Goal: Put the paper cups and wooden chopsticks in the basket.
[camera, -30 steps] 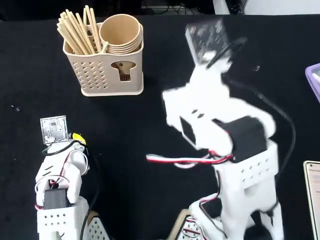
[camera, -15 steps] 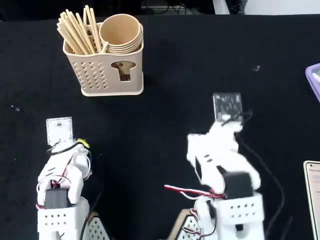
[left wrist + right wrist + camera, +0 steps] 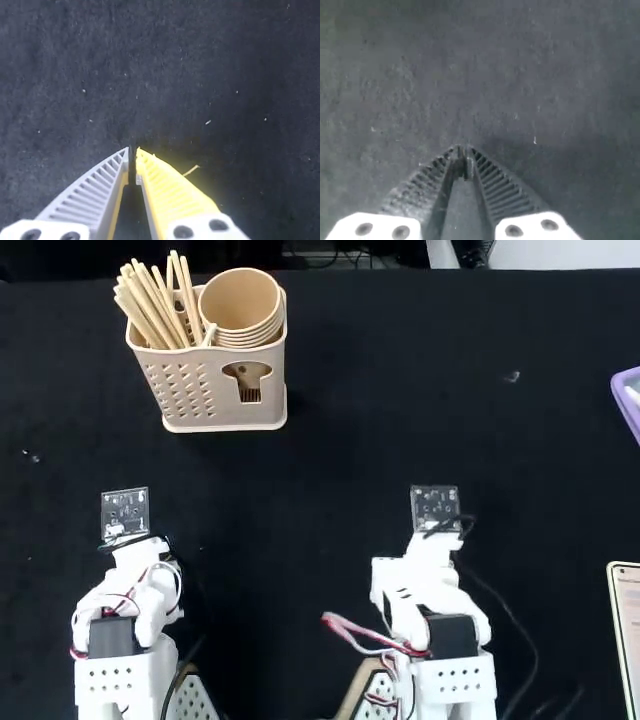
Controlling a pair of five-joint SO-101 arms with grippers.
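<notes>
The beige perforated plastic basket (image 3: 215, 385) stands upright at the far left of the black cloth-covered bench (image 3: 400, 420). And look inside: the stack of tan paper cups (image 3: 240, 302) sits nested in the basket's right side, rims up; the bundle of pale wooden chopsticks (image 3: 155, 302) stands in its left side, fanning out above the rim, just beside the cups.

Down at the near edge, the left arm (image 3: 120, 610) is folded low over its white base, well apart from the basket; its left claw (image 3: 133, 154) shows one grey ribbed finger (image 3: 95, 187) and one yellow ribbed finger (image 3: 167, 190), and the two meet at the tips, closed together over the dark cloth. The right arm (image 3: 430, 605) sits tucked beside it, further along the near edge, also far from the basket; the right claw (image 3: 464, 152) has its two ribbed fingers pressed together at the tips, pointed down at the cloth.

Over at the right edge of the high view, a purple-rimmed object (image 3: 627, 400) peeks in; nearer the front, a white card (image 3: 625, 630) lies flat on the bench.
</notes>
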